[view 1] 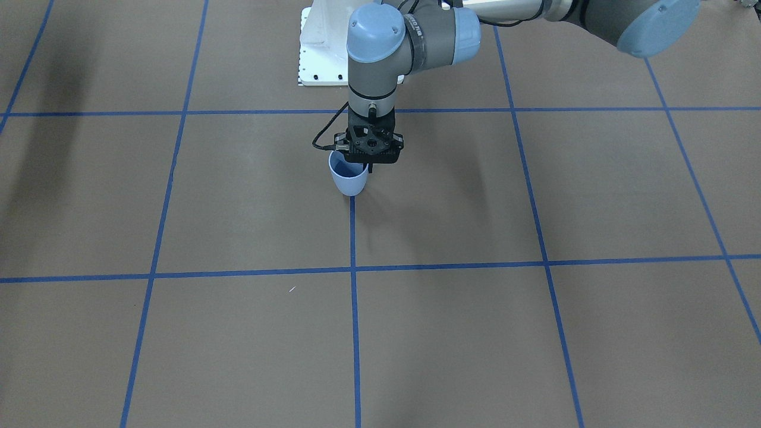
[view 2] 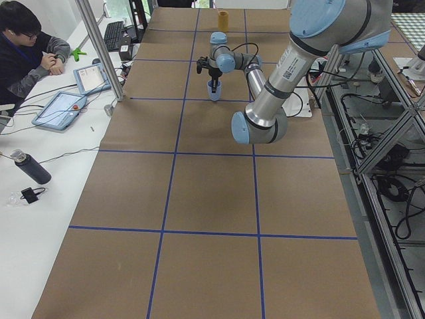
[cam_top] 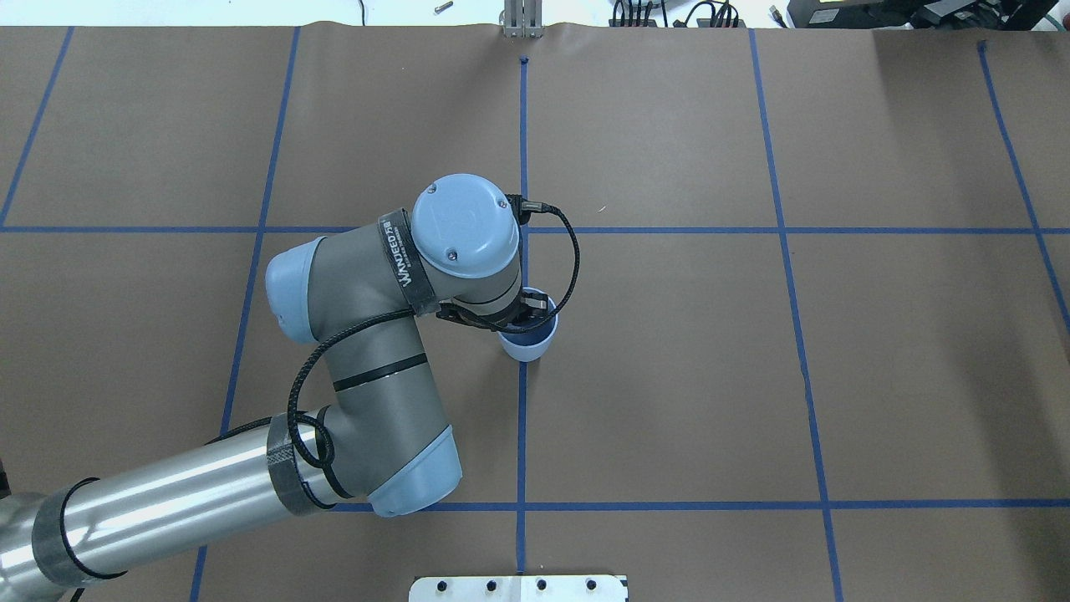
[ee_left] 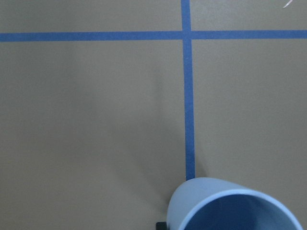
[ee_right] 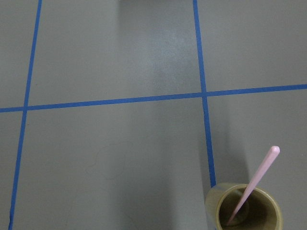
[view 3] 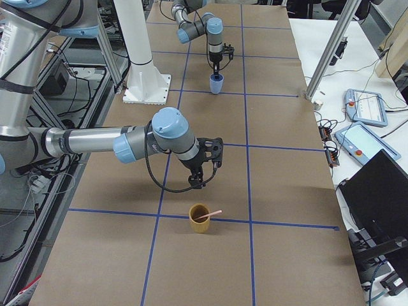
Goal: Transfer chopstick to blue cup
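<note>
chopstick (ee_right: 253, 185) is in the ochre cup (ee_right: 213, 206), not in the blue cup (view 1: 348, 179). Its lower end is down inside the cup and the shaft leans over the rim toward 1 o'clock in the right wrist view, upper half sticking out past the rim. The ochre cup sits at 5 o'clock of that frame, just beside a tape line on the brown table (view 1: 238, 208)

right gripper (view 3: 199, 178) hangs above the table at roughly 12 o'clock from the ochre cup in the exterior right view, near it but apart. It only shows from that side cam, and its own wrist cam shows no fingers, so can't tell how the jaws stand

blue cup is upright mid-table on the centre tape line (cam_top: 521, 418), well apart from the ochre cup

left gripper (view 1: 365, 166) points straight down right over the blue cup, on the cup's 10 o'clock side in the overhead view, with its body covering part of the rim. The front view shows one finger (view 1: 370, 169) down beside the cup wall at about 3 o'clock. The jaws are pinching the rim. The left wrist view catches the cup's rim at 5 o'clock of the frame, with the tape line running in from 12

person (view 2: 26, 46) is seated at the side bench, 10 o'clock in the exterior left view
</note>
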Tool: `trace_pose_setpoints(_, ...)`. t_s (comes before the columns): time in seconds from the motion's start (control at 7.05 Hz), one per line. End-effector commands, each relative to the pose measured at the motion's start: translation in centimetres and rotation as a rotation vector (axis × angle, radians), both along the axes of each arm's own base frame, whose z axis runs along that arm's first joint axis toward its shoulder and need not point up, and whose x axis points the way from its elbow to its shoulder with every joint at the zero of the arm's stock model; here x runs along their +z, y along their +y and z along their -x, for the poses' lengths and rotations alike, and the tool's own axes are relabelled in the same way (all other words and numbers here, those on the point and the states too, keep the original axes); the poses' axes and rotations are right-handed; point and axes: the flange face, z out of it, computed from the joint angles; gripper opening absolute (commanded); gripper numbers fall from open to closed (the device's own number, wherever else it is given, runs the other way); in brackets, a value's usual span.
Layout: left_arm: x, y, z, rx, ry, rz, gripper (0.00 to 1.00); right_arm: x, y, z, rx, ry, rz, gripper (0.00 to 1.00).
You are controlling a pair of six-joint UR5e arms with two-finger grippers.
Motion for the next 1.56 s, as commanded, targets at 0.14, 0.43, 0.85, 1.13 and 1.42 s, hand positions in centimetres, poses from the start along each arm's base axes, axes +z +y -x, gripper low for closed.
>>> trace_pose_setpoints(0.14,1.1,-0.5,-1.2,0.046,0.016,-0.061,0.98,0.0,-0.1,0.0,0.000,0.000,-0.001,1.00)
trace_pose_setpoints(0.43,-1.3,-1.3,2.0,0.084,0.049,-0.155,0.99,-0.1,-0.1,0.0,0.000,0.000,-0.001,1.00)
trace_pose_setpoints(0.85,0.9,-3.3,13.0,0.161,0.045,-0.208,0.99,0.7,0.0,0.0,-0.008,0.007,0.001,1.00)
trace_pose_setpoints(1.13,10.6,-5.8,24.3,0.286,-0.040,-0.344,0.99,3.2,1.6,-1.0,-0.037,0.057,-0.029,1.00)
trace_pose_setpoints(1.42,20.6,-10.1,37.7,0.414,-0.128,-0.450,0.99,6.8,2.6,-2.5,0.003,0.068,-0.015,1.00)
